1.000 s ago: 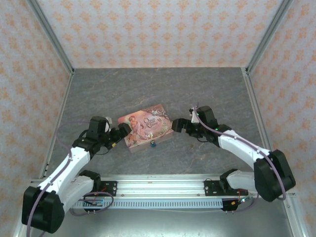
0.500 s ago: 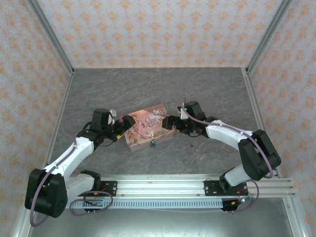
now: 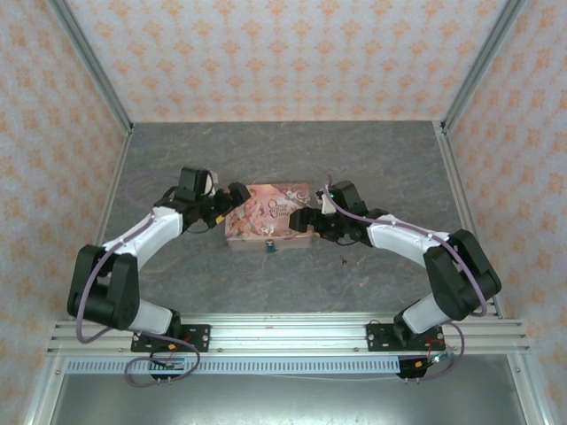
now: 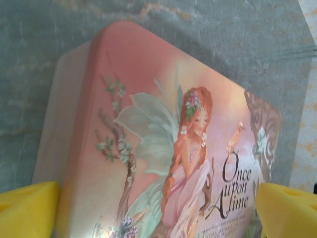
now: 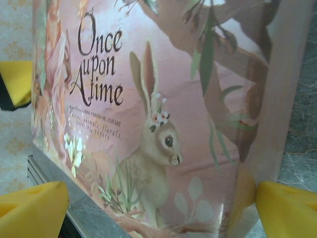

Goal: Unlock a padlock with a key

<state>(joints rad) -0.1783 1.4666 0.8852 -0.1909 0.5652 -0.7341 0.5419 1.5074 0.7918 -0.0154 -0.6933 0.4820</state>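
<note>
Padlock (image 3: 272, 247) hangs tiny and teal on the clasp at the near long side of the pink illustrated tin (image 3: 266, 217), with neither arm on it (it looks like the tin is being dealt with first). Starting at the left, the left arm reaches inward with its elbow bent out toward the side wall. The left gripper (image 3: 234, 205) meets the tin's left end, jaws spread wide. In its wrist view the yellow fingers (image 4: 27, 208) stand at either side of the lid with the fairy picture between them, though I can't tell whether they press on the walls. My guess is the tin gets straddled from both ends so it can be squared up or steadied, giving the lock a fixed place. In the middle the tin lies flat with its long side across the table, the lock at its front. To the right, the right arm mirrors the left, forearm low and angled in, and the right gripper (image 3: 304, 223) is at the tin's right end. Its fingers (image 5: 287, 208) are likewise parted wide around the rabbit end of the lid, contact unclear. Farther right on the bare table lies a small dark object (image 3: 344, 259), perhaps the key, too small to be sure.
</note>
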